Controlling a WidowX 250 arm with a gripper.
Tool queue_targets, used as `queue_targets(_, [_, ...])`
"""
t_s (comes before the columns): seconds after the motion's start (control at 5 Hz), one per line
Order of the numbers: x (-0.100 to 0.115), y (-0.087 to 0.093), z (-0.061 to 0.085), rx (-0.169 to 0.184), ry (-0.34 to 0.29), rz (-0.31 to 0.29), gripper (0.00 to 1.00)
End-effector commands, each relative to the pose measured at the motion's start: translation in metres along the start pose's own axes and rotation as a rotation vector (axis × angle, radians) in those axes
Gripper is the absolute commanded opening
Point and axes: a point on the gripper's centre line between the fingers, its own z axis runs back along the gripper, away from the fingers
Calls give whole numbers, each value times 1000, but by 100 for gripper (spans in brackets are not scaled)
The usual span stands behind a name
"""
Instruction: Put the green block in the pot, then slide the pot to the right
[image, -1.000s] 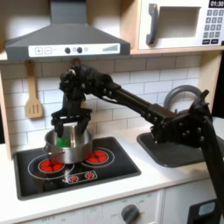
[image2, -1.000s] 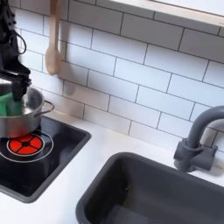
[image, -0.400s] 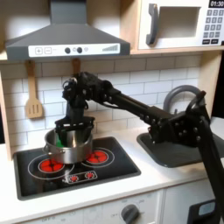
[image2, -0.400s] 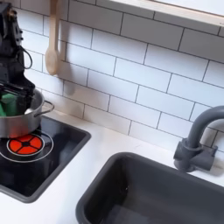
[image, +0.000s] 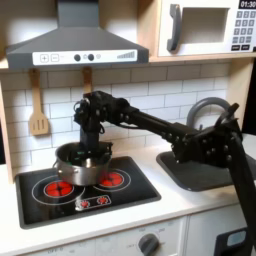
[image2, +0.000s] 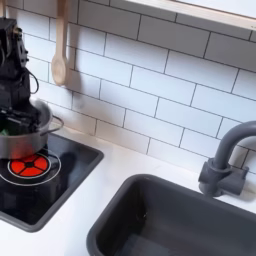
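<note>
The silver pot stands between the two burners of the toy stove; in the second exterior view the pot is at the left edge. A sliver of the green block shows low inside the pot. My gripper reaches down into the pot's mouth near its back rim, and the black fingers blend with the dark inside. In the second exterior view the gripper is down inside the pot. The spread of the jaws is too dark to read.
A wooden spatula hangs on the tiled wall at the first exterior view's left. The right burner lies beside the pot. A dark sink with a grey faucet takes up the second exterior view's right.
The gripper has shifted a little to the first exterior view's right and dropped into the pot. The green block still sits low inside the pot.
</note>
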Motion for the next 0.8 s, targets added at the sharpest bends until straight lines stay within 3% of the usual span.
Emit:
queue_targets(0.0, [-14,-19,-1,-29,20,-38,100])
queue_targets(0.6, [-26,-37,5,-51,24,-81,100])
